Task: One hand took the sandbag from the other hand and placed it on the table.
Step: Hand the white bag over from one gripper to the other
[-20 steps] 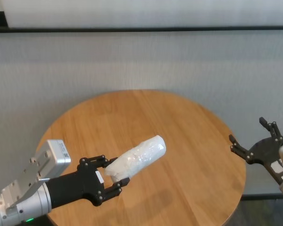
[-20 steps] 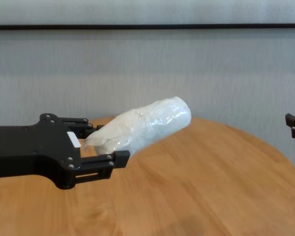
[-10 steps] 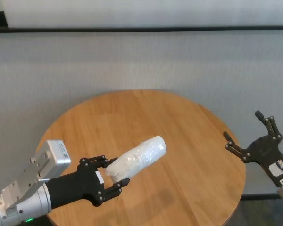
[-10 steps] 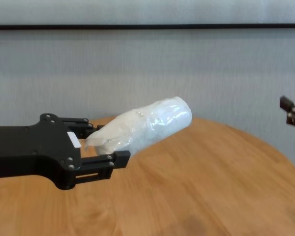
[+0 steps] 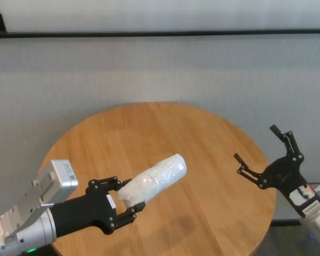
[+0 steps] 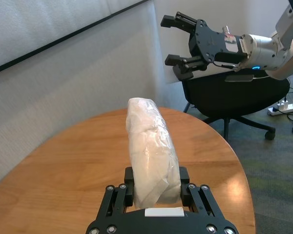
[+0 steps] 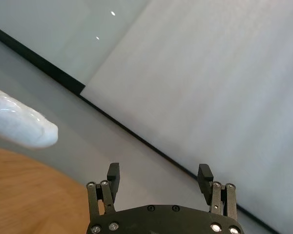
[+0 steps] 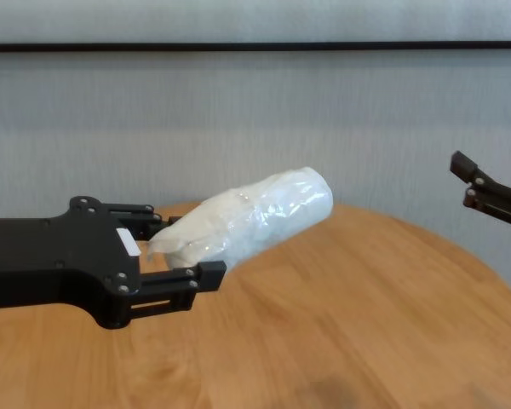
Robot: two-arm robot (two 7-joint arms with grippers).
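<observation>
Clamped between the left gripper (image 5: 124, 205)'s two black fingers (image 6: 118, 191) is the near end of the sandbag (image 5: 153, 180); the rest of the white, plastic-wrapped bag sticks out past the fingertips, angled up and toward the right, held in the air above the round wooden table (image 5: 202, 160). Its far end is free, touching nothing. Over by the table's right edge, well apart from the bag, the right gripper (image 5: 264, 150) hangs with its fingers (image 7: 113, 176) spread wide and nothing between them, its opening turned toward the back wall. A black office chair (image 6: 234, 100) stands on the floor behind that arm.
</observation>
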